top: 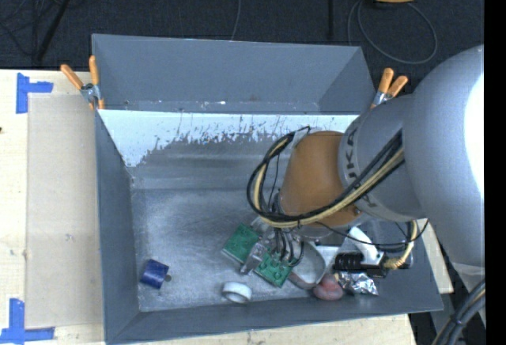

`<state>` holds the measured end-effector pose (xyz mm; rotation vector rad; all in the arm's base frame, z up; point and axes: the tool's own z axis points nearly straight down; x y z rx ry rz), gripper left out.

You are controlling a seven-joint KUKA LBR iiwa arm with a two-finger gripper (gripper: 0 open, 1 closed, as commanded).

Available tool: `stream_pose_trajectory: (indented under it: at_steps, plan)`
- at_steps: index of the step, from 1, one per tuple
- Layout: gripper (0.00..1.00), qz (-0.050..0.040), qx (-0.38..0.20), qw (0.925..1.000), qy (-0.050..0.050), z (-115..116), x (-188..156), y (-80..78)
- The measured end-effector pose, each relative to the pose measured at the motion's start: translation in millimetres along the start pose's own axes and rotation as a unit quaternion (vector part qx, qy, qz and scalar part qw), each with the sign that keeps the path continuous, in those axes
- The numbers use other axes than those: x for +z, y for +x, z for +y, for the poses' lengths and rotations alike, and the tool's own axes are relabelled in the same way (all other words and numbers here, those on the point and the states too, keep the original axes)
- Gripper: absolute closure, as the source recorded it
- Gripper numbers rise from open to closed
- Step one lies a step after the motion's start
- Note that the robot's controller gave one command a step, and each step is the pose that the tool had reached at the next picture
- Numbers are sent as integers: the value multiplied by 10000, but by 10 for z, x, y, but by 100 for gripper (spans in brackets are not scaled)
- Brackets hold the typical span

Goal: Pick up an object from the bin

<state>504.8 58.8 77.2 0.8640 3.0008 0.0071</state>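
My gripper (263, 255) is low in the near right part of the bin (178, 205), directly over a flat green circuit board (240, 243) that lies on the floor. I cannot tell if the claw is apart or together, because the orange cover (312, 177) of the wrist and the cables (263, 177) hide much of it.

The green shows on both sides of the gripper, one part to the upper left and one to the lower right. It may be one board or two boards close together; I cannot decide which. If it is one, its long axis runs diagonally from upper left to lower right in the view, and it lies flat.

To do this step well, I think the claw should close across the short side of the board and catch its edges, since a thin flat thing gives little to grip. A white ring (236, 290) lies just beside it, and a pink lump (328, 289) and crumpled foil (360, 284) are near on the right; I would avoid them.
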Motion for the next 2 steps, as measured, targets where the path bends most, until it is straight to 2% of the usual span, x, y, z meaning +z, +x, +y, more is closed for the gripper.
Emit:
stream_pose_trajectory:
  at_steps: [1, 2]
  plan:
    - [100, 80, -2, 10000, 43, 1, -313, -11]
    - [100, 61, -13, 10000, 28, 16, -1219, -40]
